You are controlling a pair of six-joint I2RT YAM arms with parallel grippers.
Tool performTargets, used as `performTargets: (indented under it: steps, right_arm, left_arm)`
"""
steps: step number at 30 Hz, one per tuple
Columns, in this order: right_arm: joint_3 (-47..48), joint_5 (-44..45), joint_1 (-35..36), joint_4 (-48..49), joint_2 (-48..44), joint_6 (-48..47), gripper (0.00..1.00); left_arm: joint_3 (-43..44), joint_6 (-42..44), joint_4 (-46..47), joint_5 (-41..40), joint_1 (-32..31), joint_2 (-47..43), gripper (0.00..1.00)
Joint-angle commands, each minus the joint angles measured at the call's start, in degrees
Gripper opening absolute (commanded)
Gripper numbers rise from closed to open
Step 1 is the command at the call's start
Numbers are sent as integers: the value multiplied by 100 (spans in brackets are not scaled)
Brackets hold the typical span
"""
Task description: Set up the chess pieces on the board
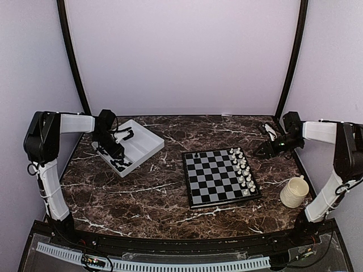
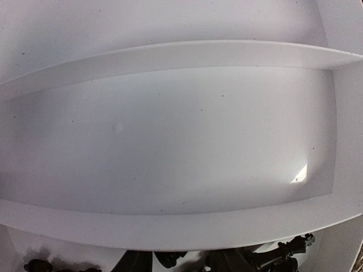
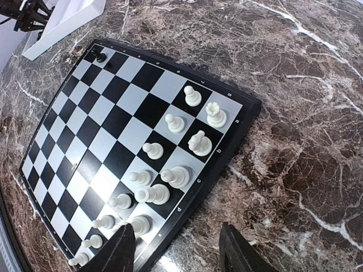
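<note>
Left gripper (image 1: 115,151) hangs over chess pieces (image 2: 279,258) in tray (image 2: 170,55), closure hidden; right gripper (image 3: 176,242) spread empty near board (image 3: 115,123).

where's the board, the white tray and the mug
board (image 1: 211,182), top external view, bare middle square
white tray (image 1: 144,139), top external view, bare compartment floor
mug (image 1: 294,192), top external view, outer side wall

Bare marble table (image 1: 142,192) lies open between the tray (image 1: 148,136) and the board (image 1: 218,177). Most of the board's squares are free. A lone black chessman (image 1: 196,154) stands at its far left corner, and white chessmen (image 1: 243,170) crowd its two right-hand files. A mug (image 1: 294,191) stands off the board's near right corner. The tray's walls and divider (image 2: 170,229) hem in the chess pieces (image 1: 122,165) in its near compartment.
</note>
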Motion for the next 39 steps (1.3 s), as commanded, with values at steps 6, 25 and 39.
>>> performTargets:
  steps: [6,25,39]
  right_arm:
    - [144,-58,40,-42,120,40,52]
    - [168,-112,40,-83,210,-21,52]
    - [182,-116,40,-94,231,10,52]
  left_arm:
    - [-451,-84,83,299,-5,-454,39]
    - [-429,-359,26,-36,-18,-471,42]
    - [-434,-324,-73,-79,-104,-182,40]
